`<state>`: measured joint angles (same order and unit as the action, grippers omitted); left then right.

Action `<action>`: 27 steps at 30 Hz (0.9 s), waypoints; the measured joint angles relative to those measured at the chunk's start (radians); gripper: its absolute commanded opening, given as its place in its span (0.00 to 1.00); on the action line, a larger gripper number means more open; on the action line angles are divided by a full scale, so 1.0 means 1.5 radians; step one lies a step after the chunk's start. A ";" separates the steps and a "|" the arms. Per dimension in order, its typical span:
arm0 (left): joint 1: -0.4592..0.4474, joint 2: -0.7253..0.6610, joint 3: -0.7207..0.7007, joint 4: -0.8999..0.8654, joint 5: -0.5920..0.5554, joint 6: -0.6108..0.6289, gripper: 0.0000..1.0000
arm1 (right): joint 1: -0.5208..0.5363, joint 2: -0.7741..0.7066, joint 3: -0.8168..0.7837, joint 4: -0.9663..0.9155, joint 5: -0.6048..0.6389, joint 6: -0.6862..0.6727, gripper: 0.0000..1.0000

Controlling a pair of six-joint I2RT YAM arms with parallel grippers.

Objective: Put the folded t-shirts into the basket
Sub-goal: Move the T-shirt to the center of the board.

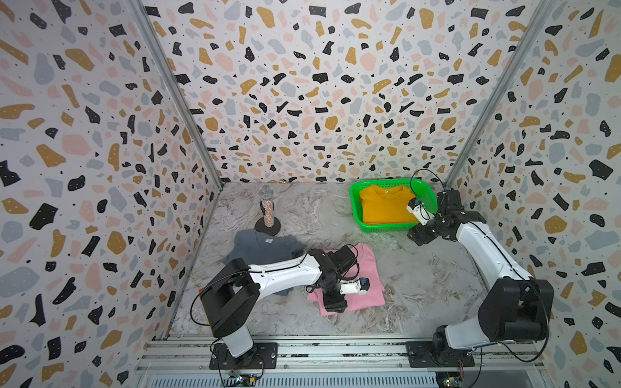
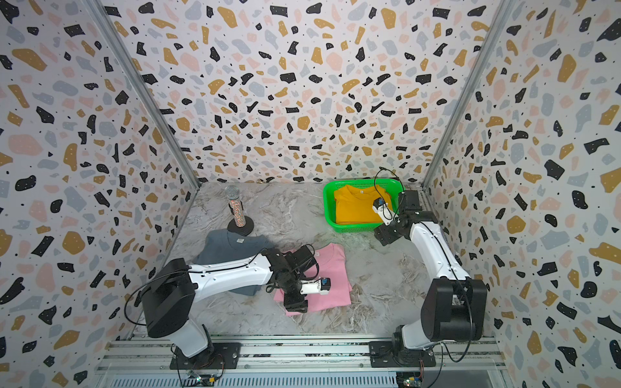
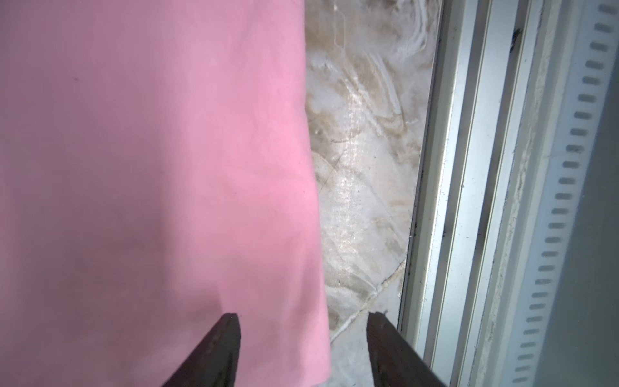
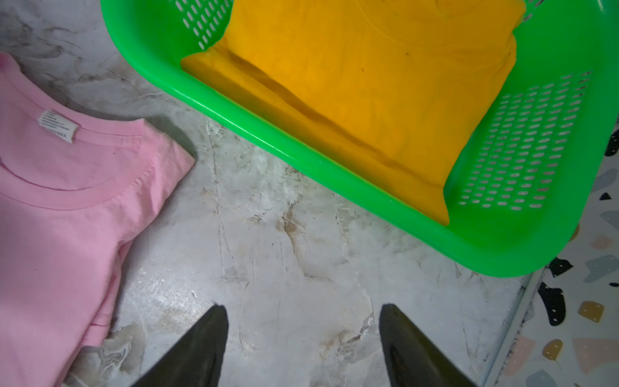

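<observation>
Step in hand: picking pink shirt (image 1: 368, 268), flat on table (image 1: 420, 268). Left arm (image 1: 285, 272) reaches across it, wrist pitched down. Left pincer (image 3: 303, 315) hangs over its front edge, jaws released, empty. Next: clamp the fold, carry to basket (image 1: 354, 205), which holds yellow shirt (image 1: 383, 205). Right pincer (image 4: 303, 306) released, empty, beside basket. Grey-blue shirt (image 1: 255, 247) untouched.

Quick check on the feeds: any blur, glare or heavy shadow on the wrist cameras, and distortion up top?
Left wrist: pink t-shirt soft and shadowed at close range, glare streak on the table. Right wrist: basket mesh crisp, fingers dark and blurred. Both top views: evenly lit, walls splayed by the wide lens.
</observation>
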<state>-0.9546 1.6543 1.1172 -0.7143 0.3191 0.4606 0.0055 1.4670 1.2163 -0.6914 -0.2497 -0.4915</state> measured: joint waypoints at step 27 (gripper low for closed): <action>-0.070 0.177 0.121 0.060 -0.136 0.054 0.65 | -0.012 -0.015 -0.092 -0.075 -0.107 0.068 0.77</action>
<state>-1.0603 1.9202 1.2987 -0.6250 0.1158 0.5411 -0.0132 1.4441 1.0790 -0.8043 -0.4107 -0.3889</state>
